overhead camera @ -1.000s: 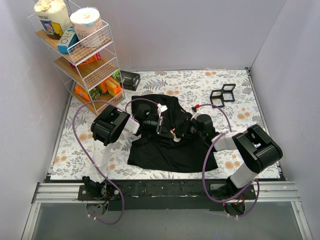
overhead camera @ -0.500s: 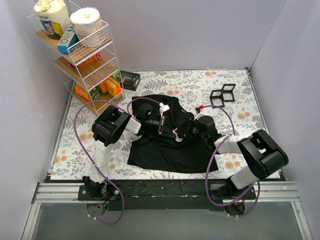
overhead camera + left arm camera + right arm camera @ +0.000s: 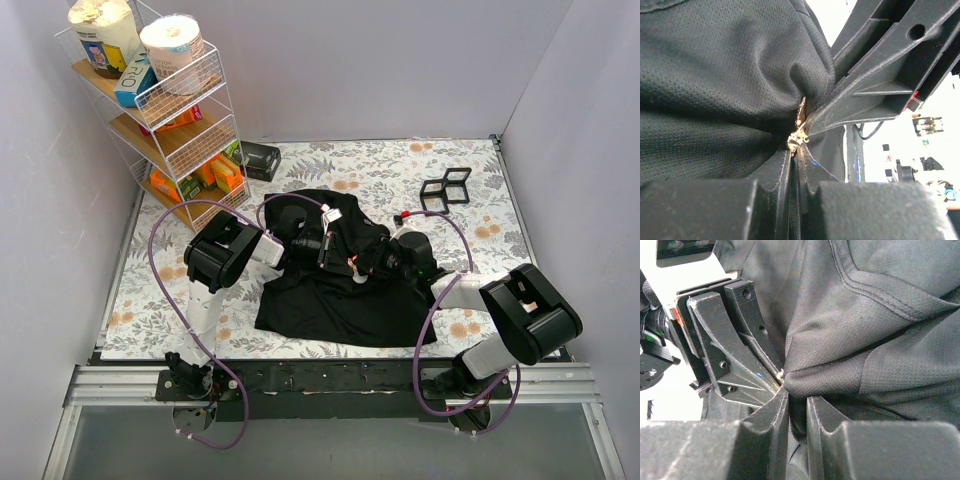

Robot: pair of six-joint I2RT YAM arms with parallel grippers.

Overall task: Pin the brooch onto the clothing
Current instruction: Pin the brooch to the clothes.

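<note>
**Brooch held at the fold, both arms engaged**

Top external view: the T-shirt [image 3: 330, 300] lies crumpled on the table [image 3: 470, 200]. The arms meet over a raised fold in its middle, with the left gripper [image 3: 328, 250] left of the fold and the right gripper [image 3: 368, 264] right of it. The brooch is too small to make out here.

Left wrist view: the left jaws are closed right down, with the brooch [image 3: 798, 134] nipped at their tips. Its long axis runs from those tips straight up to the fold [image 3: 807, 85] and touches it.

Right wrist view: the right jaws are partly closed and pinch the fold between them. The brooch [image 3: 780, 373] shows as a pale speck at the fold's left edge.

The left arm is the nearer. The coming move looks like a push along the brooch's axis into the fold.
</note>
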